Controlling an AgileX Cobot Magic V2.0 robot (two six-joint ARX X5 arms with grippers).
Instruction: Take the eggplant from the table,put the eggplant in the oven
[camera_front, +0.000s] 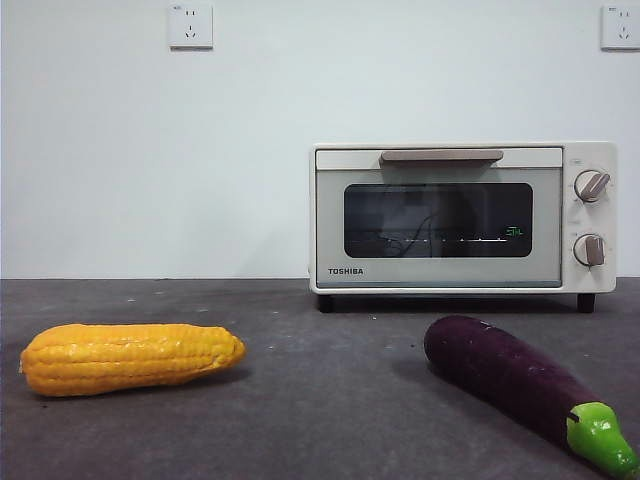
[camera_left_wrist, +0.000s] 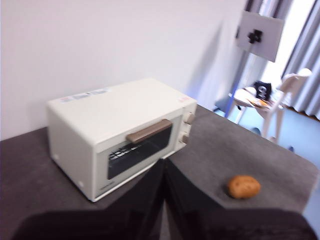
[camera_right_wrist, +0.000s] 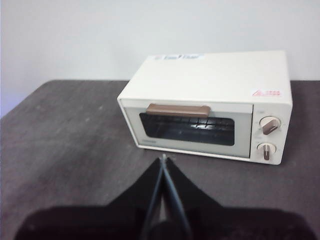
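Note:
The eggplant (camera_front: 515, 375) lies on the table (camera_front: 320, 420) at the front right, its green stem cap pointing toward the near right corner. Behind it stands the cream oven (camera_front: 462, 217), door closed; it also shows as the oven (camera_left_wrist: 120, 132) in the left wrist view and the oven (camera_right_wrist: 210, 102) in the right wrist view. My left gripper (camera_left_wrist: 164, 162) is shut on nothing, held back from the oven's front. My right gripper (camera_right_wrist: 163, 159) is shut too, empty, facing the oven door from a distance. Neither arm shows in the front view, and neither wrist view shows the eggplant.
A yellow-orange corn cob (camera_front: 130, 357) lies at the front left of the table. A small brown rounded lump (camera_left_wrist: 244, 187) sits on the table beyond the oven's knob side. A white wall stands behind the oven.

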